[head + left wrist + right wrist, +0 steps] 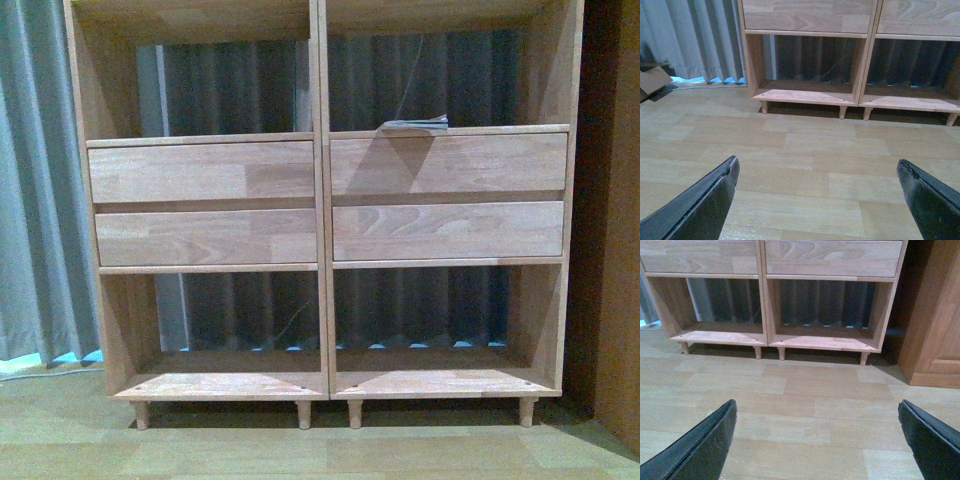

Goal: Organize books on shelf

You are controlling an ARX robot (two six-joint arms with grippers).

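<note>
The pale wood shelf (320, 200) fills the front view, two columns with four plain drawer fronts and open backless compartments above and below. A few thin books (415, 124) lie flat in the upper right compartment, just above the top right drawer; only their pale and teal edges show. Neither arm shows in the front view. My left gripper (817, 170) is open and empty above the wooden floor, facing the shelf's lower left compartment (807, 65). My right gripper (817, 410) is open and empty above the floor, facing the shelf's lower compartments (825, 310).
Grey curtains (40, 180) hang behind and left of the shelf. A brown wooden cabinet (935, 315) stands close to the shelf's right side. A cardboard piece (652, 80) lies on the floor at the far left. Short peg legs (303, 414) lift the shelf off the floor.
</note>
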